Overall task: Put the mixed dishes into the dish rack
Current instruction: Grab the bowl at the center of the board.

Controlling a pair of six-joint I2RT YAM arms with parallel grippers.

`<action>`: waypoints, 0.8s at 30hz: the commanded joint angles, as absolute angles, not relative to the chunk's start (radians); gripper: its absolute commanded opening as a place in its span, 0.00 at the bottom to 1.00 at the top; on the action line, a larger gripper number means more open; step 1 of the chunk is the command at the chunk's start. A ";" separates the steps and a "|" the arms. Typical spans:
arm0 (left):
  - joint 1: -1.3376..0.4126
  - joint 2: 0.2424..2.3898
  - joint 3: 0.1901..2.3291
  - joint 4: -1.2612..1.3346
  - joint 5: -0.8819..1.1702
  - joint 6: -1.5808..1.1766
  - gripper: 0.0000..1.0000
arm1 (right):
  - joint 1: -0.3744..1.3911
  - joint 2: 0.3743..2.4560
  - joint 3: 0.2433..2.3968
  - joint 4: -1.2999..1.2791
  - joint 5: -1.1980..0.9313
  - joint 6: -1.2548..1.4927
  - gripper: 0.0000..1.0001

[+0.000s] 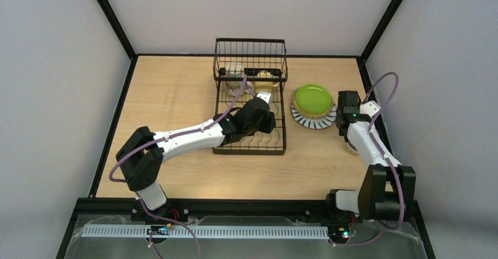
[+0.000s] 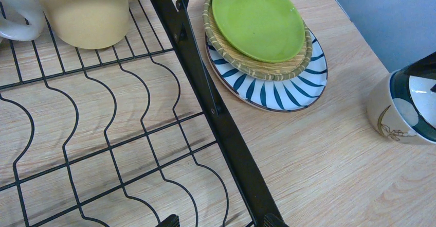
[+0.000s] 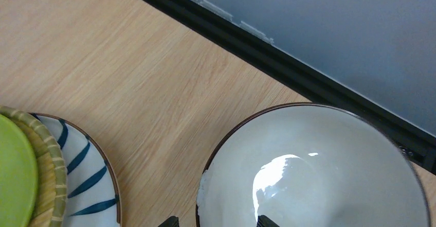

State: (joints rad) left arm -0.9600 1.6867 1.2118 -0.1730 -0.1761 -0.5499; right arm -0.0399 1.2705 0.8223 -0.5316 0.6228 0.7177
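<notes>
The right gripper (image 3: 217,222) hangs open directly above the printed white mug (image 3: 319,180) at lower right of its wrist view, its fingers apparently straddling the rim. The left gripper (image 2: 221,221), also open, is over the dish rack (image 2: 205,83), farther from the mug.

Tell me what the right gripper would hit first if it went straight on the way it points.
The mug right ahead of it. The right gripper is open, one fingertip outside the mug's wall, one over its inside, so the rim would likely slide between them, though depth is unclear.
</notes>
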 commanded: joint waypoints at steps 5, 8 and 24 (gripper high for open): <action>-0.965 1.699 1.210 -0.160 -0.196 -0.537 0.93 | -0.047 1.364 0.865 -0.499 0.613 0.719 0.85; -0.962 1.704 1.208 -0.158 -0.194 -0.535 0.93 | -0.063 1.382 0.865 -0.486 0.601 0.718 0.83; -0.943 1.713 1.184 -0.136 -0.172 -0.543 0.93 | -0.089 1.425 0.850 -0.479 0.599 0.733 0.25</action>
